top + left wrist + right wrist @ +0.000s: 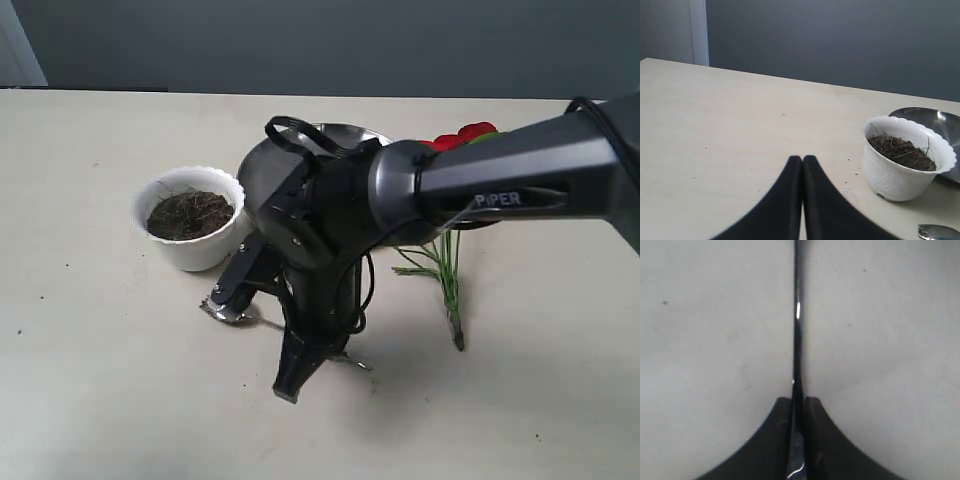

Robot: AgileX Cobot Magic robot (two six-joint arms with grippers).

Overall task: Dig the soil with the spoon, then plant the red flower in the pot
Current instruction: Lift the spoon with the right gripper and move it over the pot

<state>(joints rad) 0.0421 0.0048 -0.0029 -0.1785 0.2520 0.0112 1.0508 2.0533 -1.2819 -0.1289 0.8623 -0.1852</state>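
Note:
The white scalloped pot [192, 252] [894, 176] stands left of centre, filled with dark soil [190, 213] [901, 151]. The spoon [798, 315] runs edge-on between the fingertips of my right gripper [798, 400], which is shut on its handle. Its shiny bowl [228, 311] [938, 232] is low on the table in front of the pot. My right arm [500, 185] reaches across from the right and hides most of the handle. The red flower [463, 134] lies behind the arm, green stems [446, 280] trailing forward. Left of the pot, my left gripper [802, 159] is shut on nothing.
A round steel plate [345, 133] [936, 116] sits just behind and right of the pot, mostly covered by the right arm. The beige table [90, 380] stretches to a grey wall at the back. The left arm does not show in the exterior view.

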